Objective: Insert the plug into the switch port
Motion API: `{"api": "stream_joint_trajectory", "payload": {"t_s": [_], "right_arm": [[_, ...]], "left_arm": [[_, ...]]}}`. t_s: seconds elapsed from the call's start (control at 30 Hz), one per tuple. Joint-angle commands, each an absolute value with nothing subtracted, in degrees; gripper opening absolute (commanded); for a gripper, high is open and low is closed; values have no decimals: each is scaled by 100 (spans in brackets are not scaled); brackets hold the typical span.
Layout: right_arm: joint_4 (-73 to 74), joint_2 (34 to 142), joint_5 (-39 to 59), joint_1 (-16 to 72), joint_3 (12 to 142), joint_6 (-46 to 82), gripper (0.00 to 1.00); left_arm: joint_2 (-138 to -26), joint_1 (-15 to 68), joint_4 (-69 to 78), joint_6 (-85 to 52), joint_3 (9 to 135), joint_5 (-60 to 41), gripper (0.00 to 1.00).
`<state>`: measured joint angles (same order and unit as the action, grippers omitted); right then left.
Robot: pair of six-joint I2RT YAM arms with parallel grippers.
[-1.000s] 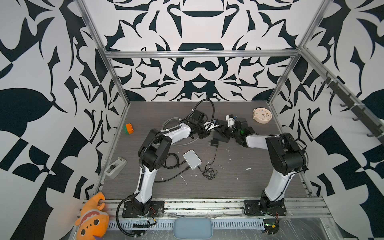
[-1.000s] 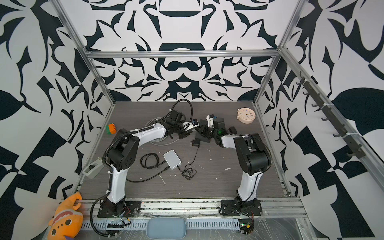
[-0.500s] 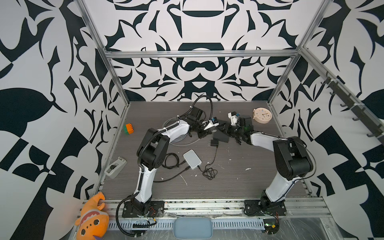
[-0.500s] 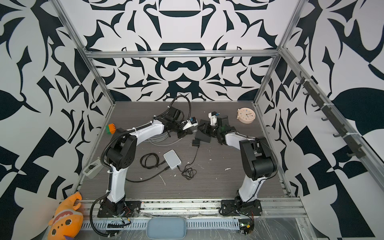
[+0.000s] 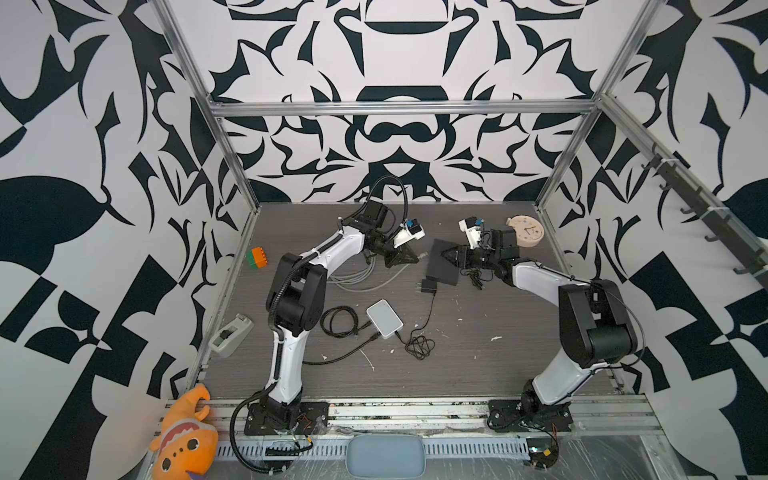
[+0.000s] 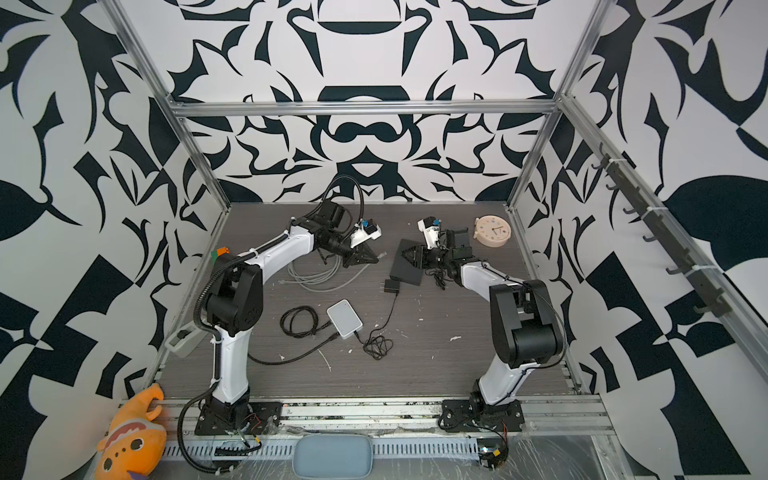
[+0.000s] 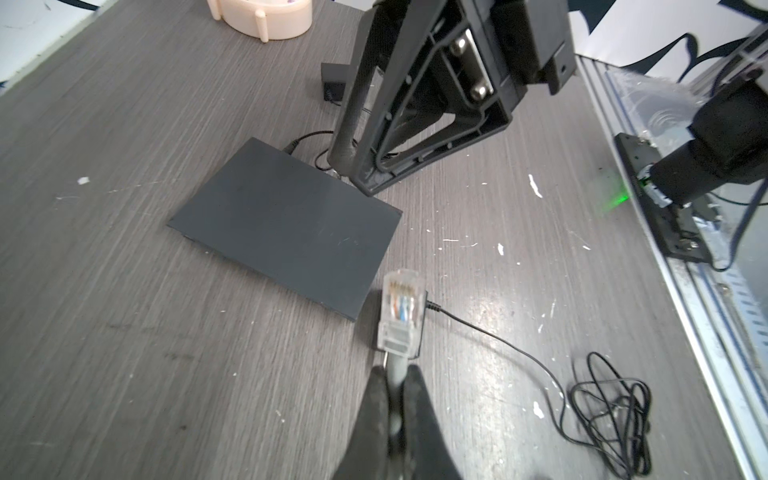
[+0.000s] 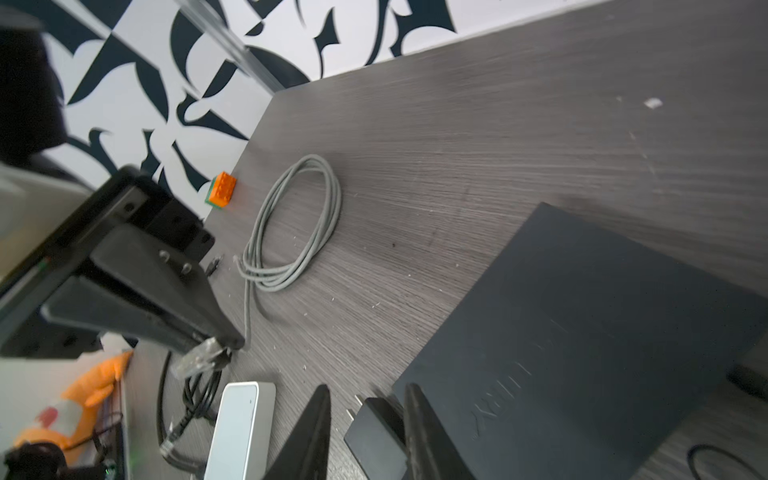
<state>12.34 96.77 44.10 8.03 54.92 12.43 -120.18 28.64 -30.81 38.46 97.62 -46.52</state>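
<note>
**Arms backed apart, plug not in yet**

Both arms have drifted apart since a second ago, and the right claw [image 8: 365, 388] went from shut to partly spread. Plug [image 7: 401, 311] is up in the air near the switch [image 7: 286, 224], not touching it. It sticks out ahead of the left claw [image 7: 395, 386], which is pinched tight on the grey cable [image 7: 395, 365] right behind it. Switch lies flat on the tabletop [image 7: 124, 291], and I can't see its port face in any view.

Right claw holds nothing as far as I can tell. It hangs over the side of the switch away from the plug, and the power adapter [image 8: 376, 432] shows between its jaws in the right wrist view.

My guess: pickup done, with lining up and pushing in all left to do. I spot a blue-grey tray just off the table's front edge, between the arm bases.
</note>
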Motion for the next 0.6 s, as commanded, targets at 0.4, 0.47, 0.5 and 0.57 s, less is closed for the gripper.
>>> {"api": "stream_joint_trajectory", "payload": {"t_s": [0.4,0.47,0.5,0.57], "right_arm": [[1329,9170,6048,844,5359,-784,36],[1206,9044,6453,852,5469,-1048,38],[1074,8999,6549,875,5538,-1177,40],[795,8971,6492,920,5733,-1261,41]], "left_arm": [[-12387,2753,-3955,4215,10275,-5431,0],[-12513,2733,-4205,4268,10454,-5509,0],[-12549,2733,-4285,4319,10487,-5519,0],[-12560,2733,-4281,4315,10492,-5507,0]]}}
